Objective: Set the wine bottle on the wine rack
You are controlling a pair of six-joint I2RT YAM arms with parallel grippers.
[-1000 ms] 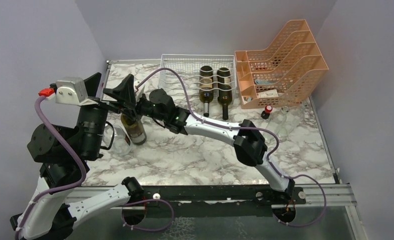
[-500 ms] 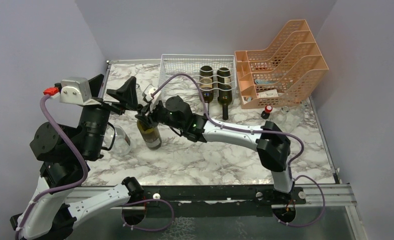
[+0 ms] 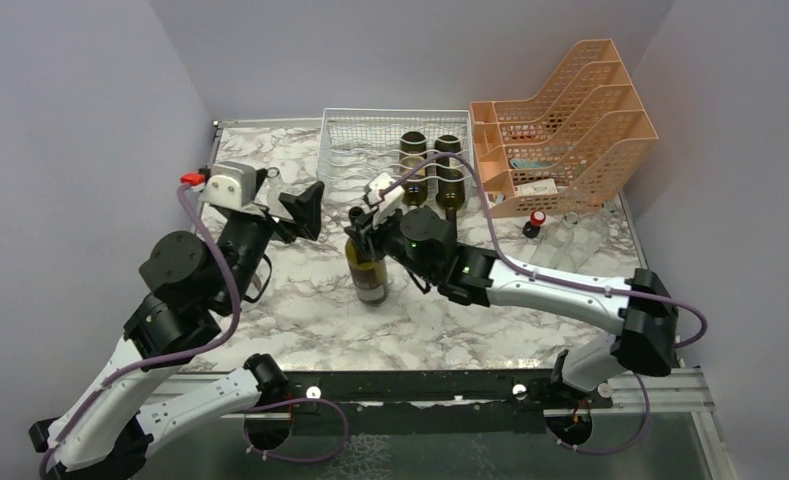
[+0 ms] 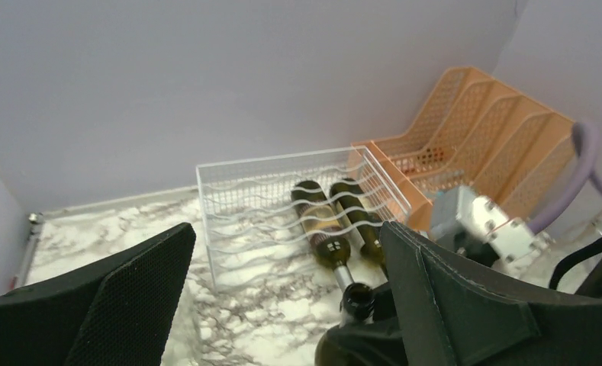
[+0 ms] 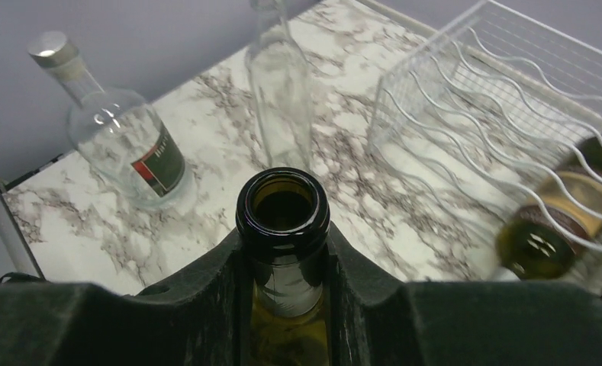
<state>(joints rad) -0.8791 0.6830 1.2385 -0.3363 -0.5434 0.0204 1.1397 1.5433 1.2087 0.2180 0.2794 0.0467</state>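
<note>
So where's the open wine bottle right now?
Top view, centre-left: the wine bottle is upright, neck in the right gripper, just in front of the wine rack.

We see soft, even light from overhead in all three views, bright enough to read without harsh contrast. On the marble table [image 3: 300,320] the arms throw only faint, blurred shadows. In the right wrist view the wine bottle [image 5: 282,210] has a sharp rim with a thin highlight, and the clear flask [image 5: 122,156] carries small white glints. The racked bottles [image 5: 557,221] at the right edge look smeared and soft. In the left wrist view the black fingers [image 4: 130,297] are very dark against an evenly lit wall.
</note>
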